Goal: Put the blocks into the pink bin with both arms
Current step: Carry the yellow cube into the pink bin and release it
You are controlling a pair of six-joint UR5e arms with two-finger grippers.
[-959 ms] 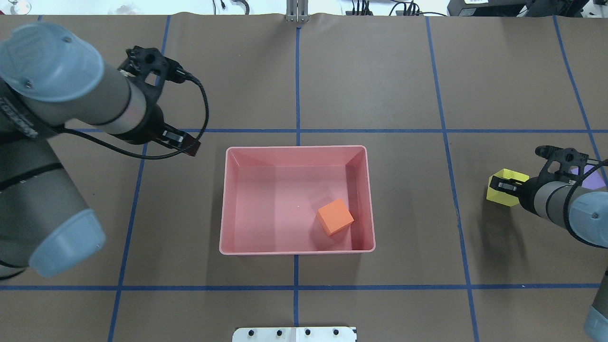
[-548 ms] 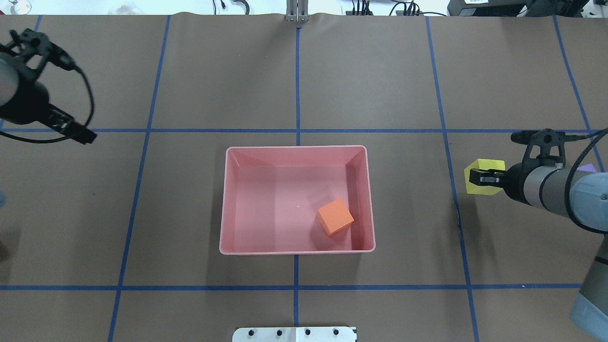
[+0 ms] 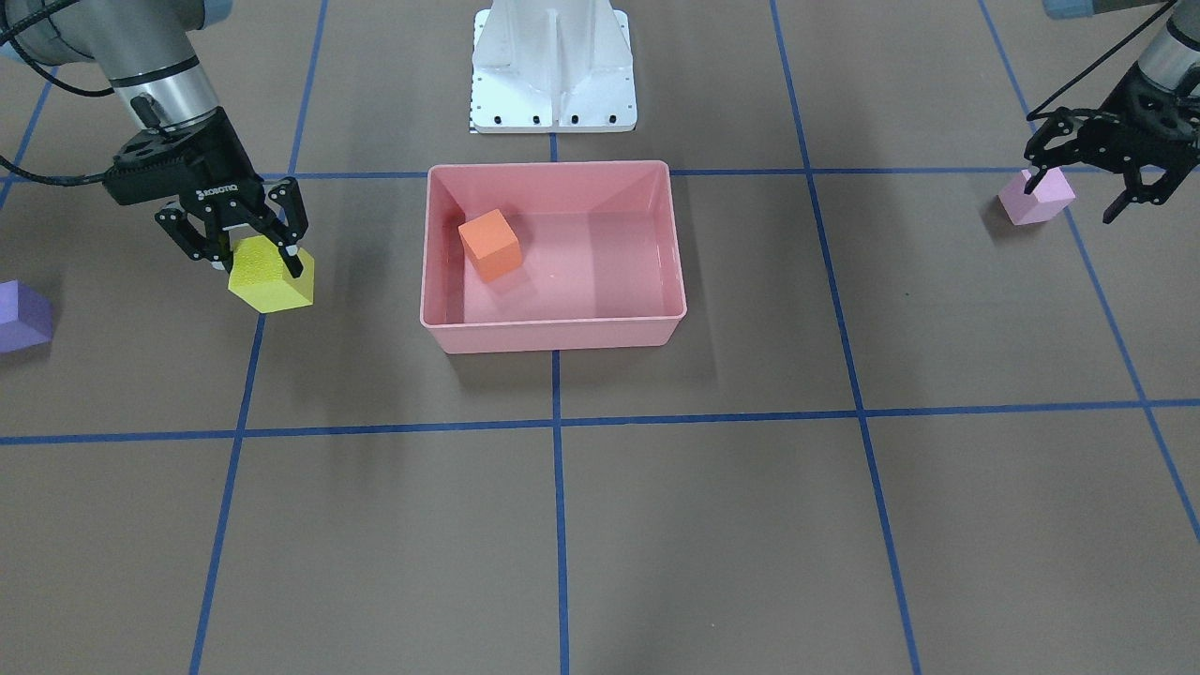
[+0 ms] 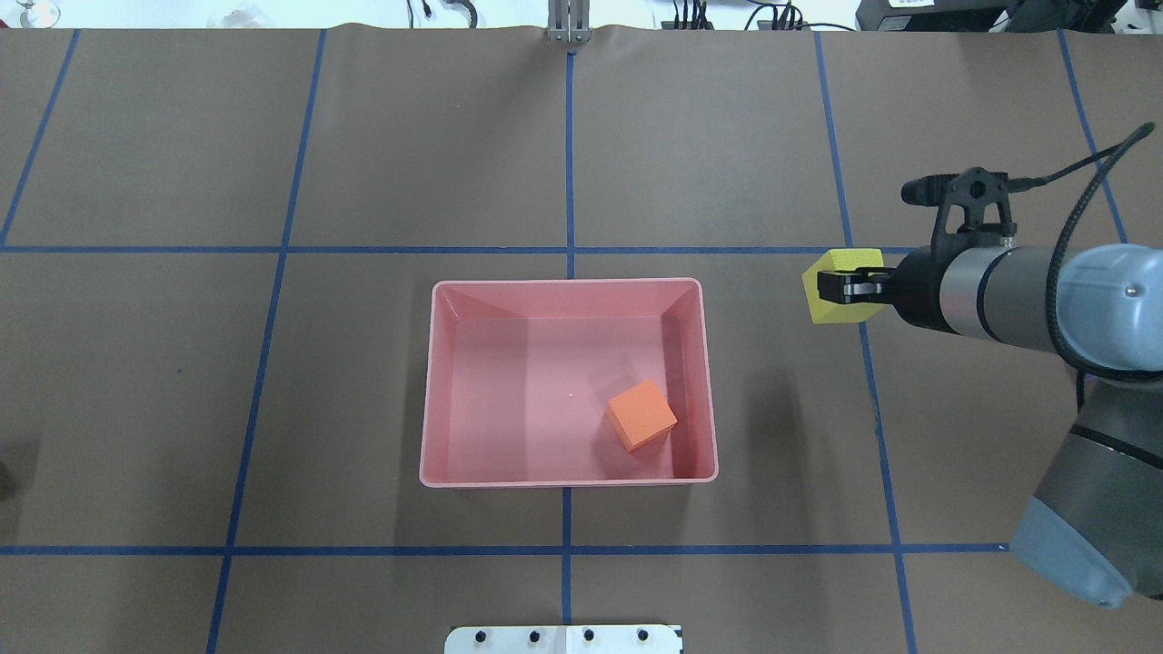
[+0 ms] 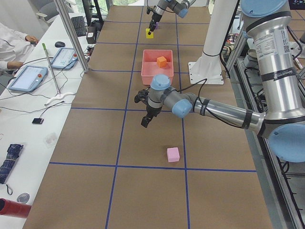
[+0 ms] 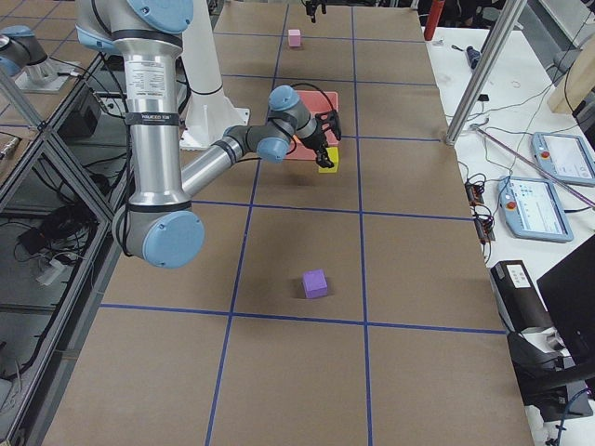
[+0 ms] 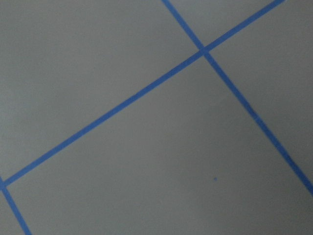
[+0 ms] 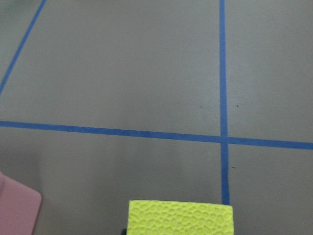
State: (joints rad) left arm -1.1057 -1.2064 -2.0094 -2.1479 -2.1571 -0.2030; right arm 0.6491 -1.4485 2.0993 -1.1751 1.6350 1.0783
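Front view: R gripper (image 3: 258,263) is clamped on the yellow block (image 3: 272,286), fingers on opp. sides, block held to the side of the pink bin (image 3: 553,336), not over it. Orange block (image 3: 489,246) sits inside the bin, in the corner toward the robot's base and R arm, turned a bit vs. the walls. Purple block (image 3: 19,317) lies on the table (image 3: 712,525) past the R gripper, at the frame edge. L gripper (image 3: 1071,202) has its fingers spread w/ nothing between them; one tip overlaps the pink-lilac block (image 3: 1039,199) in this view. White pedestal (image 3: 553,66) stands behind the bin. Overhead: only the R arm shows, coming in from the right, yellow block in its fingers near a blue tape line (image 4: 859,381), between that line and the bin's right wall; L arm out of frame. Left side view: L gripper hangs above the table, clearly apart from the pink-lilac block, which lies flat nearer the camera; bin w/ orange block farther down. Right side view: yellow block in the R gripper just beside the bin's wall; purple block alone on the table, well apart from arm and bin. L wrist cam: brown table cover and crossing tape lines only. R wrist cam: yellow block's textured face at bottom center, a bin corner at lower left.
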